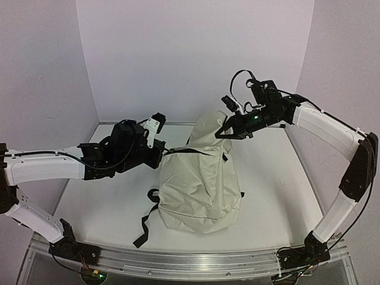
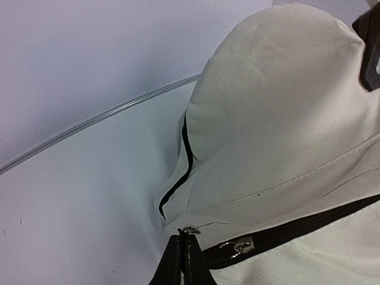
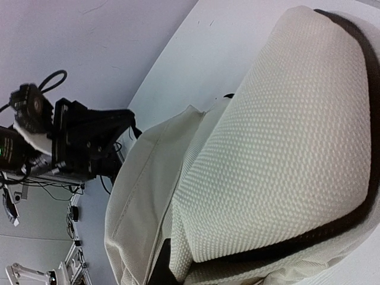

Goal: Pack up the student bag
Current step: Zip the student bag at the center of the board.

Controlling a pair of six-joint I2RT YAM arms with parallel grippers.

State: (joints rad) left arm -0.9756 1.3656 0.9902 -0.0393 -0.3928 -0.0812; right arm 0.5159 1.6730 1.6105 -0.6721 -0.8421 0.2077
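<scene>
well, the bag (image 1: 199,184) lies at the middle of the table (image 1: 273,178), by far the biggest thing there. it is soft cream cloth, plump and creased, its rounded bottom toward 6 o'clock and its top toward 12. a black zipper (image 1: 190,151) runs across the upper part, and black straps (image 1: 145,222) spill out from under it toward 7 o'clock, lying flat on the table.

the left gripper (image 1: 161,153) sits at the bag's 10 o'clock corner, right at the left end of the zipper. in the left wrist view its fingers (image 2: 178,264) are pressed together at 6 o'clock of the picture, pinching a small metal zipper pull where the zipper ends; a small metal slider (image 2: 237,245) rests on the black zipper tape just beside them, toward 3 o'clock. above that the cream cloth bulges up in a smooth dome, with a thin black seam curving down its left side.

the right gripper (image 1: 228,129) is at the bag's 1 o'clock, closed on the top of the bag, which rises in a peak up to it, off the table. the right wrist view shows a cream mesh panel (image 3: 279,136) with a dimpled weave and a dark border, and plain cream cloth folded beside it toward 8 o'clock.
</scene>
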